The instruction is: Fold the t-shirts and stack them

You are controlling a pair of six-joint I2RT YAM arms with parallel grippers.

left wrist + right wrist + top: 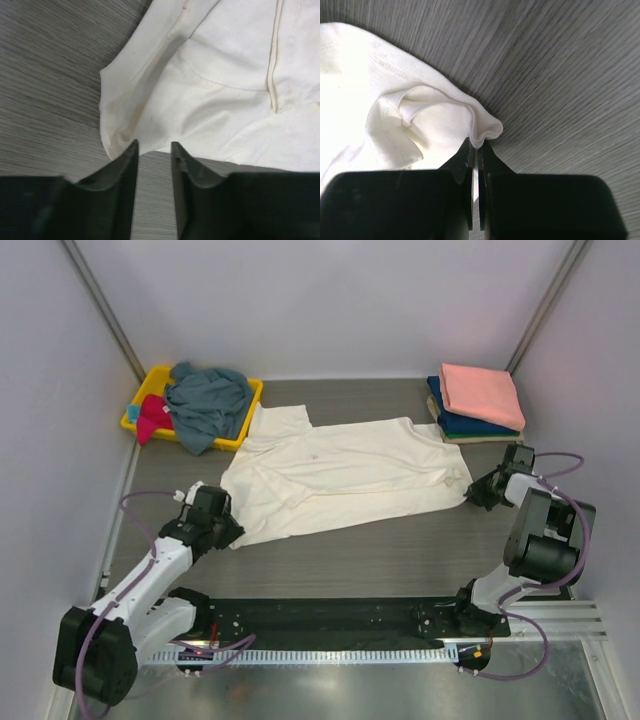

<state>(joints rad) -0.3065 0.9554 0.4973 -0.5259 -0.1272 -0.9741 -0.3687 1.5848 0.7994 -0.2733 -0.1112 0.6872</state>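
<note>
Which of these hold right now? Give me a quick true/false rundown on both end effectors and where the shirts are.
1. The right end effector is shut on a fold of the cream t-shirt. True.
2. The left end effector is clamped on the cream t-shirt. False: its jaws stand apart with nothing clamped between them, and the shirt's corner lies at their tips.
3. The salmon-pink t-shirt lies folded on top of the navy t-shirt at the far right. True.
4. The grey-blue t-shirt is folded beside the salmon-pink one. False: it lies crumpled in the yellow bin at the far left.
</note>
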